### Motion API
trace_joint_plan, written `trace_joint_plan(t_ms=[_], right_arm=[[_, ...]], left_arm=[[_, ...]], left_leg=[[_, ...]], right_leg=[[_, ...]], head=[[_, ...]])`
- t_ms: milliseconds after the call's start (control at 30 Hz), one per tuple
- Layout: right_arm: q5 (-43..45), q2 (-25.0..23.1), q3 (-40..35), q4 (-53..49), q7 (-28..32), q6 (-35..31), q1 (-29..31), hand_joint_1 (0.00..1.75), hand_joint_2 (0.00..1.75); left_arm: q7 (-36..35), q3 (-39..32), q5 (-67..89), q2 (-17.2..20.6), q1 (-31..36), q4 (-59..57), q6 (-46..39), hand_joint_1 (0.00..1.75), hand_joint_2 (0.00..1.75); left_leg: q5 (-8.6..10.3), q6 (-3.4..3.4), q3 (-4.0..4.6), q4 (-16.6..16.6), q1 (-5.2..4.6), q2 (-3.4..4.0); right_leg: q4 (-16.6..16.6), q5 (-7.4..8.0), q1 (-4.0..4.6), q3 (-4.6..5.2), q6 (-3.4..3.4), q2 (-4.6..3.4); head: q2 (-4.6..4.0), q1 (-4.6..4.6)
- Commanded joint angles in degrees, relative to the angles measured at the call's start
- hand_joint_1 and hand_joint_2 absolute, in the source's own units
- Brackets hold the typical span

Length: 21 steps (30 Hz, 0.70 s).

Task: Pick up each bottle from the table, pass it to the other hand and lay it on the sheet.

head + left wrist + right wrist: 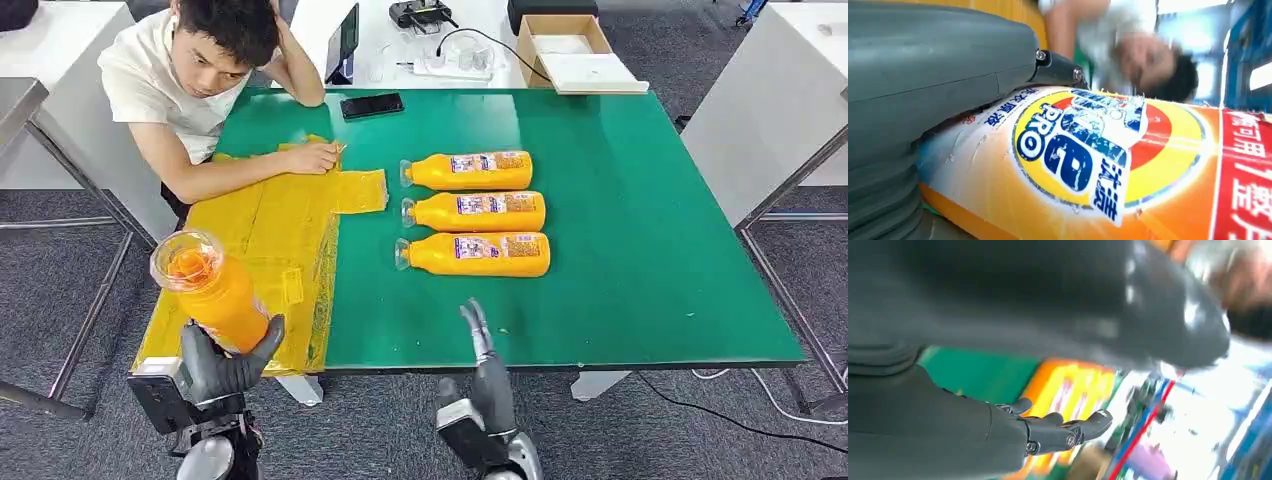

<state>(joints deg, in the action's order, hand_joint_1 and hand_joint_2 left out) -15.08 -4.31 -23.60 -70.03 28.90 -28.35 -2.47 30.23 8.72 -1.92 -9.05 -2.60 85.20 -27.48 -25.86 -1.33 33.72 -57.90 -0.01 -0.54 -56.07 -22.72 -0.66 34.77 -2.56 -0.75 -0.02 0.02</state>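
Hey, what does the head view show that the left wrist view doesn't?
Head view alone: three orange bottles lying in a row on the green table, the black phone, the right hand empty with fingers apart at the table's near edge, and the held bottle's clear cap end pointing up at the camera.
Left wrist view alone: the held bottle's label close up, a blue and yellow logo with red panels.
Both: the left hand gripping the held bottle, the yellow sheet, and the person.

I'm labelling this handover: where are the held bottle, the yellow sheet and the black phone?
held bottle (215, 295): head view, orange body above the left robot hand.
yellow sheet (270, 235): head view, bare middle.
black phone (372, 105): head view, screen centre.
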Motion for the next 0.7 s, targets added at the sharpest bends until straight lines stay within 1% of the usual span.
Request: trace_joint_plan(t_ms=[33, 67, 100, 133, 167, 200, 267, 300, 333, 367, 400, 433, 500, 533, 567, 600, 700], right_arm=[[-0.41, -1.31, 10.69, -5.14, 1.40, -3.64, -2.46, 0.00, 0.00], [-0.28, -1.60, 12.42, -6.28, 2.44, -5.31, -2.75, 0.00, 0.00], [-0.36, -1.72, 14.02, -7.43, 2.91, -6.51, -3.04, 0.00, 0.00], [0.42, -2.37, 16.63, -9.16, 3.45, -7.08, -3.47, 0.00, 0.00], [0.77, -2.82, 17.96, -9.82, 3.84, -7.15, -3.61, 0.00, 0.00], [1.18, -3.71, 20.21, -10.89, 4.86, -7.35, -3.72, 0.00, 0.00], [2.21, -4.44, 21.42, -11.23, 5.15, -6.22, -3.54, 0.00, 0.00], [2.50, -4.76, 21.35, -10.62, 5.35, -5.21, -3.01, 0.00, 0.00], [2.11, -5.05, 20.74, -9.35, 5.49, -4.45, -2.38, 0.00, 0.00], [1.97, -5.20, 20.32, -8.63, 5.53, -4.07, -2.04, 0.00, 0.00], [1.81, -5.41, 19.52, -7.14, 5.60, -3.50, -1.41, 0.00, 0.00], [1.71, -5.54, 18.88, -5.75, 5.68, -3.29, -0.77, 0.00, 0.00], [1.86, -5.64, 18.06, -3.56, 5.72, -2.89, 0.31, 0.00, 0.00], [1.91, -5.66, 17.75, -2.54, 5.72, -2.77, 0.81, 0.00, 0.00], [1.88, -5.66, 17.69, -2.11, 5.78, -2.74, 1.02, 0.00, 0.00], [1.91, -5.67, 17.76, -1.10, 5.81, -2.61, 1.48, 0.00, 0.00], [1.92, -5.64, 17.79, -1.05, 5.81, -2.60, 1.50, 0.00, 0.00]], left_arm=[[-0.07, -3.14, 4.65, 0.89, 3.15, -6.60, -5.30, 1.75, 1.75], [0.88, -3.46, 6.62, 0.98, 3.42, -6.96, -7.99, 1.75, 1.75], [0.80, -3.47, 8.34, 1.45, 3.80, -7.59, -9.52, 1.61, 1.75], [-0.18, -3.98, 12.76, 1.82, 4.67, -9.13, -12.52, 1.62, 1.75], [-0.96, -5.72, 16.81, 1.23, 5.17, -10.18, -12.52, 1.66, 1.75], [-3.91, -8.64, 26.18, 0.81, 7.13, -13.91, -12.52, 1.64, 1.75], [-6.37, -11.21, 36.26, 1.17, 9.84, -18.72, -12.52, 1.68, 1.75], [-8.32, -14.15, 45.90, 0.64, 11.92, -22.12, -12.52, 1.66, 1.75], [-10.49, -14.57, 50.81, 1.57, 14.66, -27.56, -12.52, 1.68, 1.75], [-11.66, -14.02, 52.33, 2.26, 15.97, -30.26, -12.52, 1.73, 1.75], [-13.99, -12.21, 53.20, 3.77, 18.70, -35.78, -12.49, 1.75, 1.75], [-17.08, -10.07, 56.72, 5.53, 21.01, -40.45, -12.52, 1.75, 1.75], [-21.65, -7.74, 60.58, 7.47, 24.63, -47.16, -12.22, 1.75, 1.75], [-23.44, -7.34, 60.65, 8.23, 26.70, -50.59, -10.05, 1.66, 1.75], [-23.26, -8.00, 58.93, 8.22, 27.47, -51.62, -8.57, 1.59, 1.75], [-23.78, -7.13, 59.45, 9.07, 29.09, -53.85, -7.10, 1.59, 1.75], [-23.78, -7.15, 59.44, 9.23, 29.24, -53.88, -6.96, 1.59, 1.75]], left_leg=[[-0.02, 0.05, -0.13, 0.06, 0.00, -0.01], [-0.05, 0.08, -0.23, 0.09, 0.02, -0.02], [-0.02, 0.06, -0.14, 0.07, -0.01, -0.05], [-0.05, 0.08, -0.23, 0.09, 0.00, -0.08], [0.00, 0.05, -0.12, 0.07, -0.03, -0.11], [-0.05, 0.08, -0.22, 0.07, -0.02, -0.12], [-0.01, 0.09, -0.22, 0.10, 0.00, -0.07], [0.02, 0.08, -0.20, 0.11, -0.01, -0.12], [0.03, 0.11, -0.26, 0.13, 0.01, -0.14], [0.04, 0.09, -0.20, 0.11, 0.00, -0.07], [0.08, 0.13, -0.30, 0.18, 0.00, -0.07], [0.08, 0.09, -0.23, 0.16, 0.00, -0.09], [0.10, 0.11, -0.30, 0.18, 0.02, -0.07], [0.11, 0.10, -0.23, 0.14, 0.02, -0.03], [0.11, 0.15, -0.29, 0.17, 0.04, -0.03], [0.11, 0.12, -0.22, 0.11, 0.05, -0.02], [0.13, 0.22, -0.32, 0.11, 0.14, -0.02]], right_leg=[[0.02, -0.05, 0.01, -0.12, 0.06, 0.08], [0.04, -0.09, 0.03, -0.22, 0.09, 0.11], [0.01, -0.08, 0.00, -0.12, 0.06, 0.13], [0.01, -0.13, 0.01, -0.22, 0.09, 0.19], [-0.02, -0.09, -0.02, -0.10, 0.06, 0.17], [-0.02, -0.14, 0.00, -0.22, 0.09, 0.21], [0.03, -0.07, 0.01, -0.21, 0.09, 0.15], [0.03, -0.06, 0.00, -0.20, 0.08, 0.19], [0.05, -0.06, 0.02, -0.27, 0.11, 0.23], [0.05, -0.02, 0.01, -0.20, 0.09, 0.13], [0.09, 0.00, 0.02, -0.29, 0.14, 0.15], [0.09, 0.00, 0.01, -0.24, 0.11, 0.16], [0.09, 0.02, 0.03, -0.29, 0.14, 0.15], [0.07, 0.06, 0.03, -0.21, 0.09, 0.08], [0.07, 0.05, 0.05, -0.26, 0.13, 0.10], [0.04, 0.07, 0.05, -0.17, 0.11, 0.08], [0.04, 0.02, 0.12, -0.30, 0.16, 0.13]], head=[[0.00, 0.02], [0.02, 0.02], [0.00, 0.00], [0.02, 0.02], [0.00, 0.00], [0.02, 0.02], [0.02, 0.00], [0.02, 0.02], [0.02, 0.02], [0.02, 0.00], [0.00, 0.02], [0.00, 0.02], [0.00, 0.02], [0.02, 0.00], [0.02, 0.02], [0.00, -0.02], [0.00, 0.00]])
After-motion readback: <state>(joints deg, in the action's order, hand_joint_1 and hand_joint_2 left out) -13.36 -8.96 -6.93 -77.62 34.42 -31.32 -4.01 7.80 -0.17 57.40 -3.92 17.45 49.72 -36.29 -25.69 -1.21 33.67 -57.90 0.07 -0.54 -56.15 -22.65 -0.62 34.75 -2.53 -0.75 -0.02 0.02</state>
